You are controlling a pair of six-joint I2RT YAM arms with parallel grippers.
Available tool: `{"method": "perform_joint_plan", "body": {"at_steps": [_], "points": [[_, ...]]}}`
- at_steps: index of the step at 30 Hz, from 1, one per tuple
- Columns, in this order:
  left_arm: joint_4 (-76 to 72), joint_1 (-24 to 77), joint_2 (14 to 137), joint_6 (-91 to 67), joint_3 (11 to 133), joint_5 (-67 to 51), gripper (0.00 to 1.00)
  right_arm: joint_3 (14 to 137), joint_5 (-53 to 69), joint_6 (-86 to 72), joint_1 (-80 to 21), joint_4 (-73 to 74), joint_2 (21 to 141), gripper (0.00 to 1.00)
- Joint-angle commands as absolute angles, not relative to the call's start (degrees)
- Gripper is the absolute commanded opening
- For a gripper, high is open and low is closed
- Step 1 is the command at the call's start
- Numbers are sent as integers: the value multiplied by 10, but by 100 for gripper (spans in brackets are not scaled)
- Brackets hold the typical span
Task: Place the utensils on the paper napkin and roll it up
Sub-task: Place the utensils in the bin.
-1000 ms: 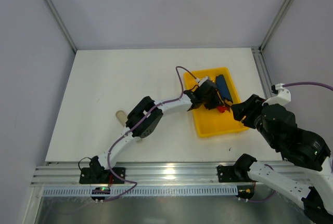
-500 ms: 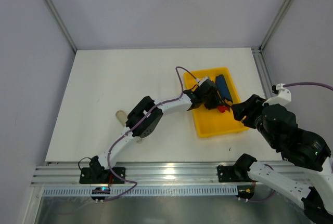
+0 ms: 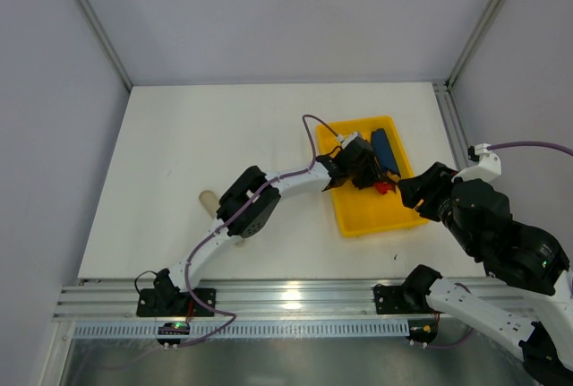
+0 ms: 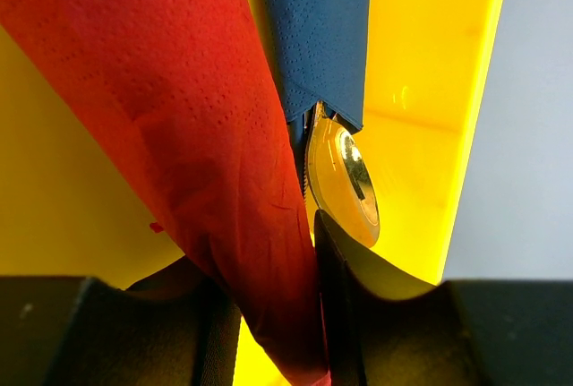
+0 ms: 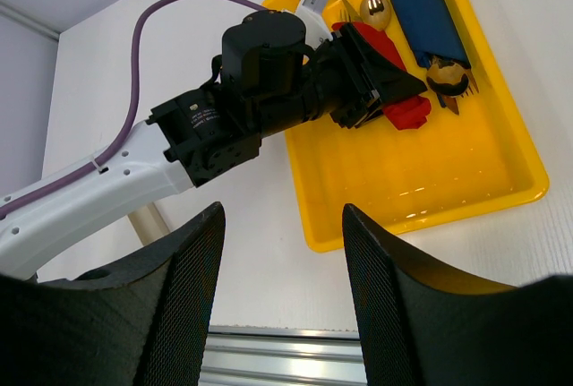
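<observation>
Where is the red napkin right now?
In the overhead view, the red napkin is in the yellow tray right of centre, pinched in the left claw, beside the dark-blue item.

My left arm (image 3: 269,191) is stretched way out ahead and to the right, elbow low. My left pincer (image 4: 269,287) points down with both fingers pinched onto the red paper napkin (image 4: 179,90). My right arm (image 3: 492,234) is folded up on its own side, and my right pincer (image 5: 282,216) just hangs in the air facing the left one, fingers spread apart, gripping nothing.
</observation>
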State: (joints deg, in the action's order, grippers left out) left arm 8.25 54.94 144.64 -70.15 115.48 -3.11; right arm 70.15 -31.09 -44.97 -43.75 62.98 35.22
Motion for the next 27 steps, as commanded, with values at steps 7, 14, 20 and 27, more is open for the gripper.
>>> {"method": "perform_joint_plan", "body": {"at_steps": [7,14,20,27], "points": [[180,545,1449,-692,1136,-11,39,706,-314,-451,-437,609,351,59],[188,545,1448,-693,1133,-9,41,705,-315,-453,-436,609,349,59],[203,545,1444,-696,1131,-5,41,705,-315,-454,-436,609,347,59],[213,545,1436,-700,1121,-5,44,704,-314,-455,-436,608,346,59]]}}
